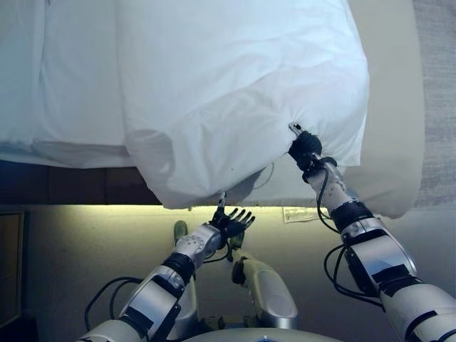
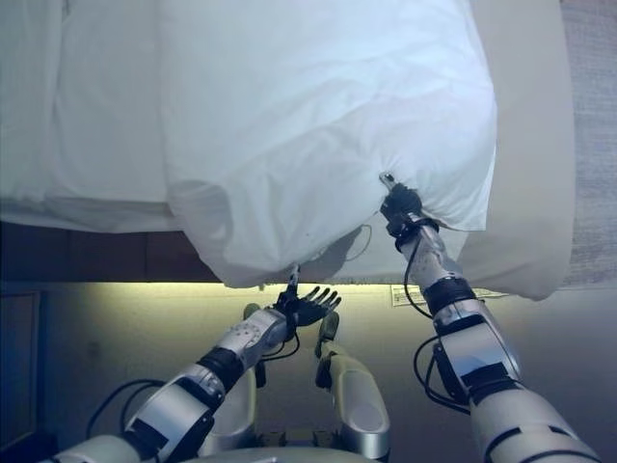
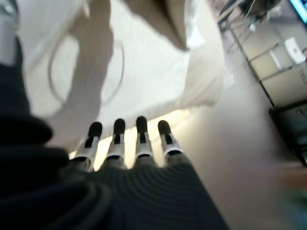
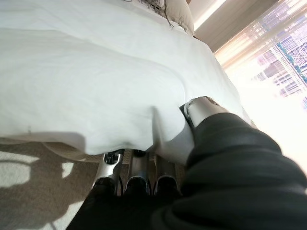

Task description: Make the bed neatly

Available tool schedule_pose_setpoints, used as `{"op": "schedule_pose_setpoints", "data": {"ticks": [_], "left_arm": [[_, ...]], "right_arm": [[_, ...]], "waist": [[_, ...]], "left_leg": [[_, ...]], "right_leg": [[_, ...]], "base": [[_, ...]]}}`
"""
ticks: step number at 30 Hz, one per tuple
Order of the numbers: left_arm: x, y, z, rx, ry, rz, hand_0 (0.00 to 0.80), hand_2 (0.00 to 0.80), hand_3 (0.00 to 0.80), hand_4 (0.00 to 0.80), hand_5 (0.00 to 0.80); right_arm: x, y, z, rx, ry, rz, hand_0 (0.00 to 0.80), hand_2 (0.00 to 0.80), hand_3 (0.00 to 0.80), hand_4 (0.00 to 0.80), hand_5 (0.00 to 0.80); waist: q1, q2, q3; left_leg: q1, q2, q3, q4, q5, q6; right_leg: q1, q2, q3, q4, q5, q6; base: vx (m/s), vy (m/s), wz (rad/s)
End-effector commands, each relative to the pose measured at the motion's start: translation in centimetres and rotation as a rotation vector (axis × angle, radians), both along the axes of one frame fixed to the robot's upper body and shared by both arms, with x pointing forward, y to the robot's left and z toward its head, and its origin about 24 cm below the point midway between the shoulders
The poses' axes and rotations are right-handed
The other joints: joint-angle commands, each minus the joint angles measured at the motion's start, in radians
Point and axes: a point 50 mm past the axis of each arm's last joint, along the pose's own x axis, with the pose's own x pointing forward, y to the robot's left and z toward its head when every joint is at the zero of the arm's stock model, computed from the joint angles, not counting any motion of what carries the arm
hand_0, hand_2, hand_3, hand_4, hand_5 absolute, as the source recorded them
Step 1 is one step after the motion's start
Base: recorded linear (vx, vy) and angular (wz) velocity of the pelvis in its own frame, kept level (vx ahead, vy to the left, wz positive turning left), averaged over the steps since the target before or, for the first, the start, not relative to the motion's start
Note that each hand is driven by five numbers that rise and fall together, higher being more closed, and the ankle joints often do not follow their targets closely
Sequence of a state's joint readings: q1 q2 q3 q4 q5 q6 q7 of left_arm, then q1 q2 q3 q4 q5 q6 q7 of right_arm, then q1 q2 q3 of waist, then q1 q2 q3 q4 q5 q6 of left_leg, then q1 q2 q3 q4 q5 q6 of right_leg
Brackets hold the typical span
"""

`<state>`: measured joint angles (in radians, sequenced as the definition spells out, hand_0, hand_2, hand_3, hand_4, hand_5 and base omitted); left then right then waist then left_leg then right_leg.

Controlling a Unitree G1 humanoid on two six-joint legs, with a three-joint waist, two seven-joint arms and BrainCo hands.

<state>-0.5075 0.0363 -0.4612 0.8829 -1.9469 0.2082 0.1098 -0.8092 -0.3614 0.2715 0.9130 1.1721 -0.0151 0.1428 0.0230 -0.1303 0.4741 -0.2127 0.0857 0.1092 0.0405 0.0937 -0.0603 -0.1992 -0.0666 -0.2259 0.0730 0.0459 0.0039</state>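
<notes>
The duvet (image 1: 235, 92) is the landmark: a white bulk lying over the bed (image 1: 399, 107), its near edge hanging past the bed's side toward the robot, with flat white bedding to its left.

The left hand (image 1: 231, 221) hovers just under the duvet's hanging lower edge, not gripping it. Its fingers (image 3: 117, 132) are straight and spread side by side in the wrist view, holding nothing, with the cloth above and beyond them.

The right hand (image 1: 305, 148) is at the duvet's near right corner, pinching a gather of the cloth. In its wrist view the thumb (image 4: 201, 108) presses on top of the fold while the fingers (image 4: 136, 167) curl beneath it.

The risk, as I judge it, is a one-sided pull. With only the right corner held, drawing the duvet will skew it or drag it further off the bed. The pinch takes in little cloth, so it could slip under the weight. The left hand needs its own hold on the edge first.
</notes>
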Motion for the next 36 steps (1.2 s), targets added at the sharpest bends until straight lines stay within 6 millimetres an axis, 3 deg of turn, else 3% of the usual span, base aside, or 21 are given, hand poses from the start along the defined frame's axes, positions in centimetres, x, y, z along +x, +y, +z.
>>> {"op": "schedule_pose_setpoints", "data": {"ticks": [1,10,15,23,30,31,32,33,36], "left_arm": [[0.5,-5.5,3.8,-0.171,-0.151,-0.070,0.000,0.000,0.000,0.000,0.000],[3.1,-6.2,8.9,-0.331,-0.443,0.037,0.000,0.000,0.000,0.000,0.000],[3.6,-6.4,10.8,-0.417,-0.577,0.110,0.000,0.000,0.000,0.000,0.000],[4.6,-5.4,12.1,-0.421,-0.657,0.223,0.000,0.000,0.000,0.000,0.000],[5.1,-4.4,11.5,-0.371,-0.627,0.268,0.000,0.000,0.000,0.000,0.000],[5.2,-3.9,11.2,-0.356,-0.620,0.285,0.173,0.173,0.173,0.173,0.173],[5.3,-3.6,11.0,-0.342,-0.614,0.295,0.671,0.671,0.671,0.671,0.671],[5.5,-3.3,10.9,-0.327,-0.610,0.307,0.800,0.800,0.800,0.800,0.800],[5.9,-2.4,10.7,-0.286,-0.601,0.338,0.800,0.800,0.800,0.800,0.800]], "right_arm": [[1.4,1.7,6.9,-0.003,-0.245,0.082,0.800,0.800,0.800,0.800,0.800],[1.4,2.1,5.9,-0.024,-0.208,0.099,0.800,0.800,0.800,0.800,0.800],[1.3,2.3,5.0,-0.015,-0.186,0.103,0.800,0.800,0.800,0.800,0.800],[1.1,2.7,4.2,0.011,-0.168,0.107,0.800,0.800,0.800,0.800,0.800],[1.0,2.3,3.1,-0.006,-0.135,0.112,0.800,0.800,0.800,0.800,0.800],[0.9,2.1,2.8,-0.041,-0.120,0.104,0.800,0.800,0.800,0.800,0.800],[0.9,2.0,2.6,-0.060,-0.102,0.088,0.580,0.580,0.580,0.580,0.580],[1.0,1.8,2.4,-0.068,-0.078,0.067,0.000,0.000,0.000,0.000,0.000],[0.9,1.6,1.6,-0.095,-0.026,0.082,0.000,0.000,0.000,0.000,0.000]], "waist": [[-0.021,0.025,-0.042],[-0.049,0.040,-0.045],[-0.054,0.037,-0.051],[-0.052,0.017,-0.055],[-0.048,0.014,-0.066],[-0.047,0.015,-0.069],[-0.047,0.015,-0.070],[-0.046,0.013,-0.072],[-0.042,0.016,-0.073]], "left_leg": [[0.008,0.032,0.007,-0.006,-0.026,-0.037],[0.011,0.030,0.018,0.002,-0.026,-0.041],[0.018,0.030,0.020,-0.002,-0.028,-0.043],[0.018,0.038,0.016,-0.004,-0.031,-0.044],[0.031,0.038,0.012,-0.015,-0.032,-0.043],[0.034,0.039,0.011,-0.016,-0.032,-0.044],[0.035,0.038,0.010,-0.017,-0.031,-0.045],[0.033,0.037,0.010,-0.017,-0.027,-0.044],[0.038,0.035,0.005,-0.020,-0.027,-0.042]], "right_leg": [[-0.018,-0.049,0.026,0.040,0.019,0.091],[-0.027,-0.054,0.033,0.058,0.006,0.087],[-0.025,-0.055,0.032,0.063,0.001,0.086],[-0.026,-0.049,0.031,0.064,0.001,0.089],[-0.010,-0.050,0.024,0.053,0.003,0.093],[-0.008,-0.051,0.023,0.054,0.003,0.093],[-0.007,-0.051,0.023,0.054,0.003,0.093],[-0.009,-0.052,0.022,0.051,0.008,0.093],[-0.001,-0.052,0.020,0.050,0.006,0.093]], "base": [[-0.020,0.063,-0.03],[-0.018,0.056,-0.03],[-0.002,0.020,-0.06],[-0.006,-0.013,0.00],[0.000,0.000,0.00],[0.000,0.000,0.00],[0.000,0.000,0.00],[0.000,0.000,0.00],[0.000,0.000,0.00]]}}
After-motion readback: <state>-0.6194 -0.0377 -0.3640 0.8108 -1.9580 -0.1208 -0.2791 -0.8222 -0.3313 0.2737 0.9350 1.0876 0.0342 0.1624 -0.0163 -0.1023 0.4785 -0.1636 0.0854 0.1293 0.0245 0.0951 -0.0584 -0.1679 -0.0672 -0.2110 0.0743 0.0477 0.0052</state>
